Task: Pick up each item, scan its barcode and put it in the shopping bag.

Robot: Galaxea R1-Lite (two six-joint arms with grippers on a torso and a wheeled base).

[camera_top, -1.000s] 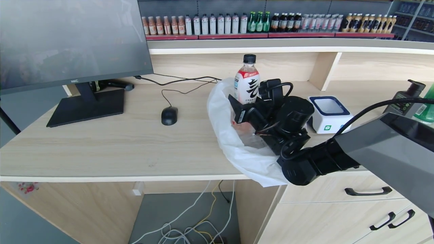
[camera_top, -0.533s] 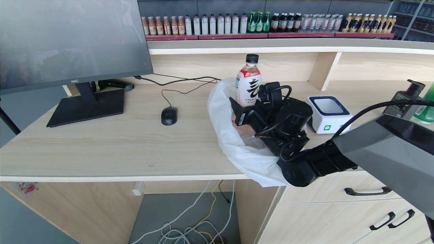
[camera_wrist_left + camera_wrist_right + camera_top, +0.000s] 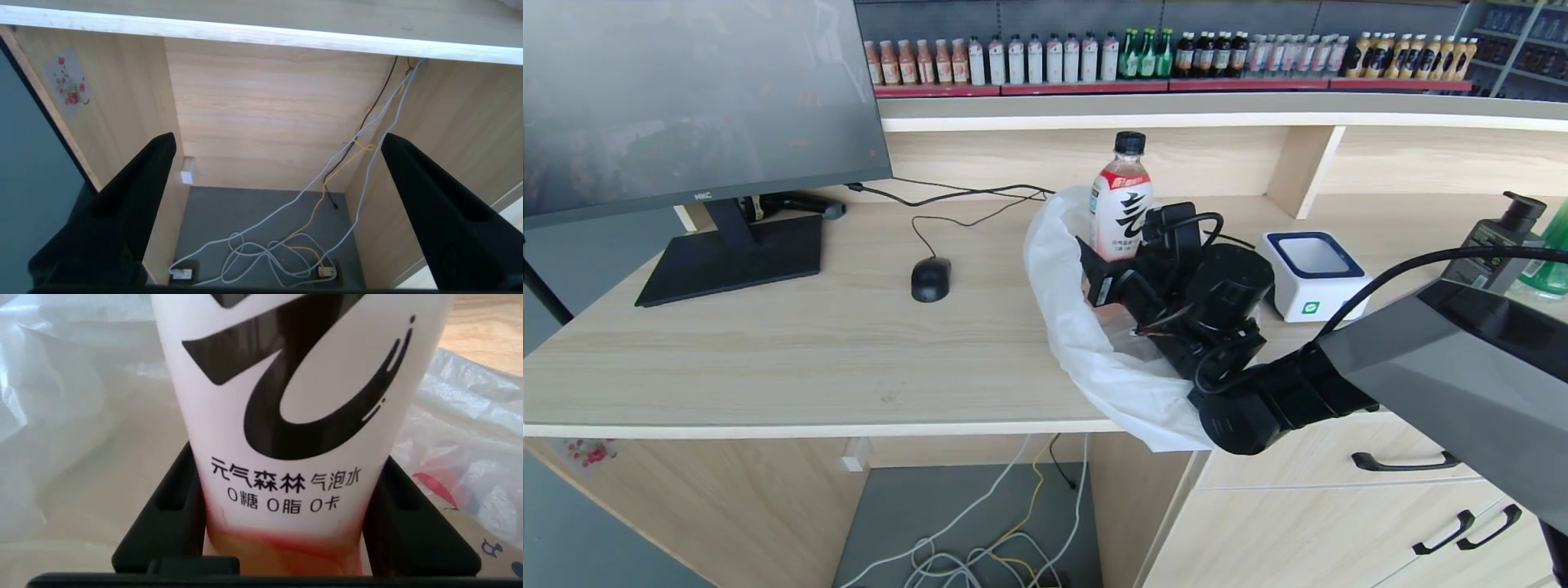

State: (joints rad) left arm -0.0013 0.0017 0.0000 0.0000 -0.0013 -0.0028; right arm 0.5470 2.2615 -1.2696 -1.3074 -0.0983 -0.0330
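A white drink bottle point(image 3: 1121, 200) with a black cap and a pink base stands upright, its lower part inside the mouth of the white shopping bag point(image 3: 1086, 359) on the counter. My right gripper point(image 3: 1123, 273) is shut on the bottle's lower half. In the right wrist view the bottle point(image 3: 294, 392) sits between the two black fingers point(image 3: 163, 506), with crumpled bag plastic point(image 3: 73, 416) around it. The white, blue-rimmed barcode scanner point(image 3: 1311, 273) stands just right of the bag. My left gripper point(image 3: 278, 204) hangs open below the counter edge, holding nothing.
A monitor point(image 3: 694, 98) on its stand and a black mouse point(image 3: 930, 278) with trailing cables occupy the counter's left half. A pump dispenser point(image 3: 1499, 233) stands at the far right. Shelves of bottles point(image 3: 1176, 53) line the back. Cables point(image 3: 278, 245) lie under the counter.
My right gripper and the bottle have hardly moved. The left gripper shows no earlier frame.
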